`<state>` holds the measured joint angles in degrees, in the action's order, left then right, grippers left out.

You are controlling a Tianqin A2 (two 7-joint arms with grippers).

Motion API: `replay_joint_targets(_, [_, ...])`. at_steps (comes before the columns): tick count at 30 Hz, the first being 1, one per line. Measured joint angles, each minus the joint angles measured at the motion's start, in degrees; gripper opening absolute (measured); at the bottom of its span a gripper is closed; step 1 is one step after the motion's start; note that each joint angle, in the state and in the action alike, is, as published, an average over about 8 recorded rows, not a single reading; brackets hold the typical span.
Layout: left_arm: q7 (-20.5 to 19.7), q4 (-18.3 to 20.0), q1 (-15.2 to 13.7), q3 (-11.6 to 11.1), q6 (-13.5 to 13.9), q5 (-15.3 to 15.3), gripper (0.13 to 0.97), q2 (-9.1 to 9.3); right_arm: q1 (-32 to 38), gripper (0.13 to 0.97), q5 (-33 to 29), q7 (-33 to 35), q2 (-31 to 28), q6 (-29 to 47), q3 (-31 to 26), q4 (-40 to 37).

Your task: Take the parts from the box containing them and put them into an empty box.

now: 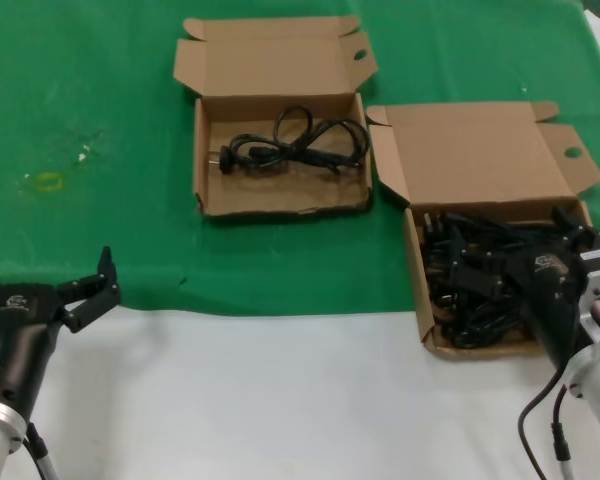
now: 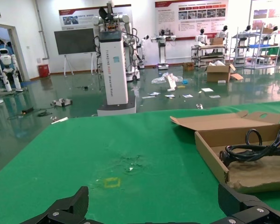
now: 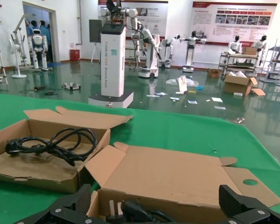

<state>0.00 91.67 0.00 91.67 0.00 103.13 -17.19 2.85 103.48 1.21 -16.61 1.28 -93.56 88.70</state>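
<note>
Your right gripper (image 1: 500, 262), fingers spread wide, hovers above the full box (image 1: 423, 290) at the frame's lower right, over the tangled cables (image 1: 470, 300). Pinch there and you risk lifting several knotted together, spilling some short of the upper-centre box (image 1: 202, 160), where one cable (image 1: 290, 148) lies. Your left gripper (image 1: 88, 292) idles, spread, at lower left.

Two cardboard boxes sit on the cloth-covered table (image 1: 100, 90). The box with the tuck-strip lid (image 1: 280, 195) lies at upper centre of the head view, one power cable (image 1: 290, 148) inside it. The box with eared lid (image 1: 425, 300) lies at right, lower in the frame and just beside the first, holding a heap of cables (image 1: 470, 280). The right gripper (image 1: 570, 240) hangs over this heap at the lower right. The left gripper (image 1: 45, 275) sits at lower left, well apart from both boxes.
</note>
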Motion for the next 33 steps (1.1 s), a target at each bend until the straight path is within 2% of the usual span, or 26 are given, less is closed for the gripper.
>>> replay_joint_targets(33, [0.0, 0.0, 0.0, 0.0, 0.0, 0.0, 0.966, 0.0, 0.0, 0.966, 0.0, 0.0, 0.0, 0.0, 0.0, 0.0])
